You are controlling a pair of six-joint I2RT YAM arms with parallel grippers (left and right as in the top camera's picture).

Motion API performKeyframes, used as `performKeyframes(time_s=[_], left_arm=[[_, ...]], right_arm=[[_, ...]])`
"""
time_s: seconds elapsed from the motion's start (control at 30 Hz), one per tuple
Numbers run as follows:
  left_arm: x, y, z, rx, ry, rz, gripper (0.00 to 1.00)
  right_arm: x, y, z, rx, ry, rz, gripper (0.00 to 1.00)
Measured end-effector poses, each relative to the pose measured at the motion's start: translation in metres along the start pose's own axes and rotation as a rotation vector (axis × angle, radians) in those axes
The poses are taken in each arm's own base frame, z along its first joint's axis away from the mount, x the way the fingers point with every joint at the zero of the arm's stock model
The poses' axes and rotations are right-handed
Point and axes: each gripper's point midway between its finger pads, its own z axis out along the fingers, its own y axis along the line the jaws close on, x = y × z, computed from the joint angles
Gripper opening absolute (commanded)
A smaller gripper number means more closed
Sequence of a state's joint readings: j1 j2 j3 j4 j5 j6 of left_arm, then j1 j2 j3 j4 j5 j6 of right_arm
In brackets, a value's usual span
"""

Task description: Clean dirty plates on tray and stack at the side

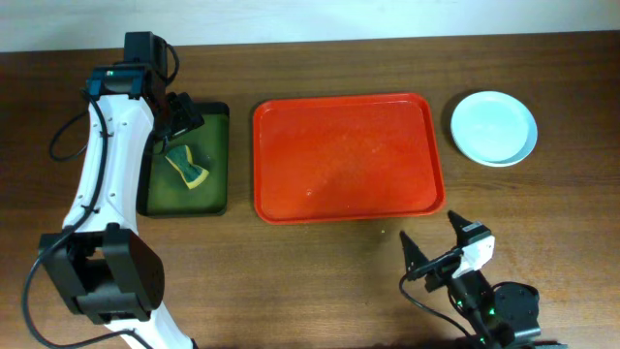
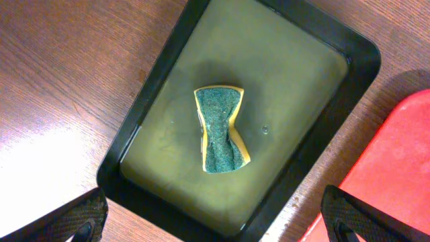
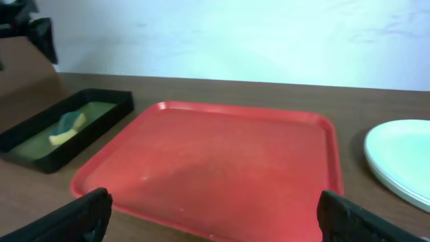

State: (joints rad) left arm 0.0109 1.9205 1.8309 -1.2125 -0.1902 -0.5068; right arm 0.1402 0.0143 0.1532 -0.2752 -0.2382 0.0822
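Note:
The red tray (image 1: 347,157) lies in the middle of the table with no plates on it; it also shows in the right wrist view (image 3: 222,168) and at the edge of the left wrist view (image 2: 396,168). A stack of plates (image 1: 493,127), pale mint-blue on top, sits on the table to the tray's right, also seen in the right wrist view (image 3: 403,161). My left gripper (image 1: 179,114) is open and empty above the dark tray, its fingertips wide apart (image 2: 215,218). My right gripper (image 1: 431,242) is open and empty near the table's front edge, facing the red tray (image 3: 215,215).
A small dark green-black tray (image 1: 187,161) with a green bottom stands left of the red tray. A green and yellow sponge (image 1: 187,167) lies in it, also in the left wrist view (image 2: 222,131). The table is brown wood (image 1: 339,281).

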Motion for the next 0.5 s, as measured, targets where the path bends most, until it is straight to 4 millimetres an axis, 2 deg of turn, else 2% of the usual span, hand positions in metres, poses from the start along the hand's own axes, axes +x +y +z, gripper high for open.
performKeyframes(time_s=[0.2, 0.4, 0.5], left_arm=[[0.000, 0.000, 0.000, 0.000, 0.000, 0.000, 0.99], [0.000, 0.000, 0.000, 0.000, 0.000, 0.000, 0.99], [0.000, 0.000, 0.000, 0.000, 0.000, 0.000, 0.99]], right_arm=[[0.012, -0.022, 0.010, 0.097, -0.044, -0.005, 0.98], [0.009, -0.052, 0.007, 0.224, -0.088, -0.001, 0.98], [0.010, -0.055, 0.006, 0.240, -0.088, 0.001, 0.99]])
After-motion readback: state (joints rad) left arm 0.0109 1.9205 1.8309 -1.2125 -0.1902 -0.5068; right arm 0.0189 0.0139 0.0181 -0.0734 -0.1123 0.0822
